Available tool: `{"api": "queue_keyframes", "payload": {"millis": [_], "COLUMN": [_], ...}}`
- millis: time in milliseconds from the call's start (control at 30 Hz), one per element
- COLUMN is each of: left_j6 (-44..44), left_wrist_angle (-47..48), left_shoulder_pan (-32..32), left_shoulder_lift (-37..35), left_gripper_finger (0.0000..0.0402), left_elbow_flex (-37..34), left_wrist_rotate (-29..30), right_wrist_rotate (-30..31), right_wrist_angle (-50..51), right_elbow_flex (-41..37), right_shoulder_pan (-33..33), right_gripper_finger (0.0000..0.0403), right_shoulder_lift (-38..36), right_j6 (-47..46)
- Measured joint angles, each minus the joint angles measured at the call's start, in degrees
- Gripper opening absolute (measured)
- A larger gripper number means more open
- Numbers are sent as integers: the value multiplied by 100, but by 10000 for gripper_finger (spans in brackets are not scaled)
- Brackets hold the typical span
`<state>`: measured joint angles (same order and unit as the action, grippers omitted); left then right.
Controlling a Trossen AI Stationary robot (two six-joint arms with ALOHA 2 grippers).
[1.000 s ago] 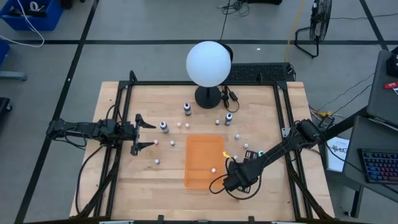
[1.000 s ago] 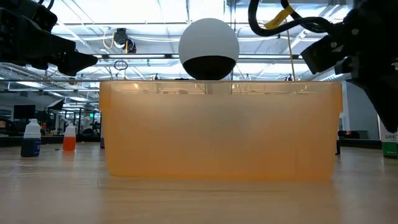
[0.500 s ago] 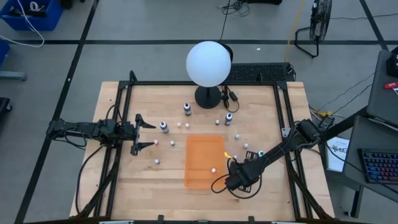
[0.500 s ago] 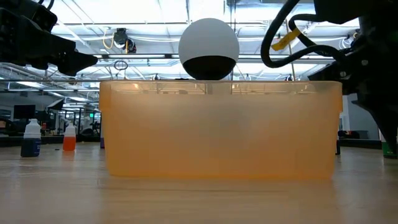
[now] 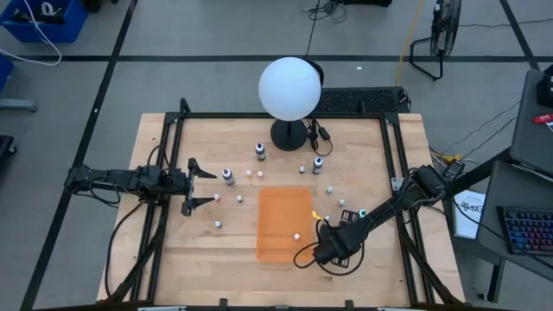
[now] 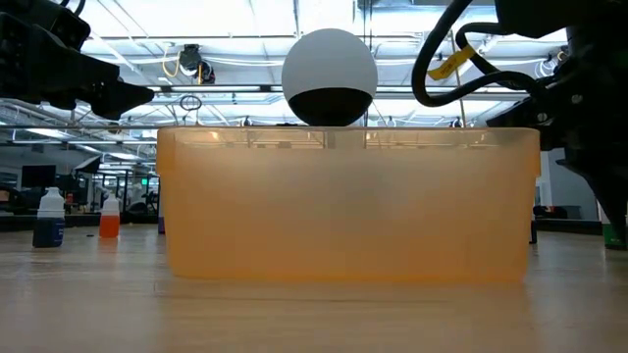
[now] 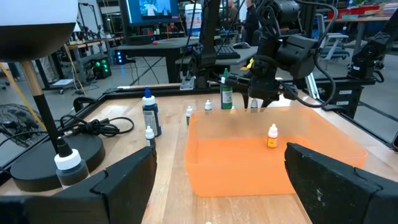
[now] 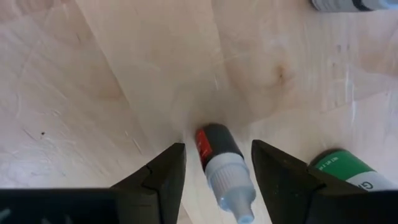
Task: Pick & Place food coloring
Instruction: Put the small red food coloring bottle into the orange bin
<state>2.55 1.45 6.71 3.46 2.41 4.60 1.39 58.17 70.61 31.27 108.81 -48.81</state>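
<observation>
A small dark bottle of food coloring (image 8: 216,152) with a red label and a white dropper top sits on the wood, right of the orange bin (image 5: 276,207). My right gripper (image 8: 217,145) points down over it, open, one finger on each side with a narrow gap. A green-topped bottle (image 8: 348,171) stands close by. One tiny bottle (image 7: 272,135) stands inside the bin. Three larger bottles (image 5: 228,176) (image 5: 260,152) (image 5: 317,164) and several tiny whitish ones are scattered on the table. My left gripper (image 5: 212,187) waits open at the table's left, level.
A white globe lamp (image 5: 289,88) on a black base (image 5: 289,134) with a cable stands at the far middle. The bin's wall (image 6: 343,206) fills the low view. Black rails run along the table's left and right sides.
My right gripper has sunk toward the table beside the bin's right side, still pointing down. The bottles and the bin have stayed where they were.
</observation>
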Motion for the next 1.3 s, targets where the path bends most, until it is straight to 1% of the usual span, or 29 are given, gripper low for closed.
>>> {"api": "queue_keyframes", "payload": {"millis": [167, 300, 467, 833, 1000, 1100, 1200, 1300], "left_j6": [0, 0, 0, 0, 0, 0, 0, 0], "left_wrist_angle": [0, 0, 0, 0, 0, 0, 0, 0], "left_shoulder_pan": [-1, -1, -1, -1, -1, -1, 0, 0], "left_shoulder_lift": [0, 0, 1, 1, 0, 0, 0, 0], "left_gripper_finger": [351, 351, 351, 351, 351, 351, 351, 351], "left_elbow_flex": [1, 1, 0, 1, 1, 1, 1, 1], "left_wrist_rotate": [0, 0, 0, 0, -2, 0, -1, -2], "right_wrist_rotate": [4, 0, -2, 10, 11, 24, 71, 354], "right_wrist_angle": [-22, -22, -22, -13, -15, -81, -134, -270], "right_elbow_flex": [0, 0, 0, 0, 0, -9, -9, -9], "right_shoulder_pan": [-59, -90, -92, -92, -75, -44, 4, 79], "right_gripper_finger": [172, 160, 132, 58, 57, 57, 57, 57], "right_shoulder_lift": [2, 4, 7, 15, -4, -152, -490, -916], "right_j6": [1, 3, 3, 69, 130, 132, 92, 41]}}
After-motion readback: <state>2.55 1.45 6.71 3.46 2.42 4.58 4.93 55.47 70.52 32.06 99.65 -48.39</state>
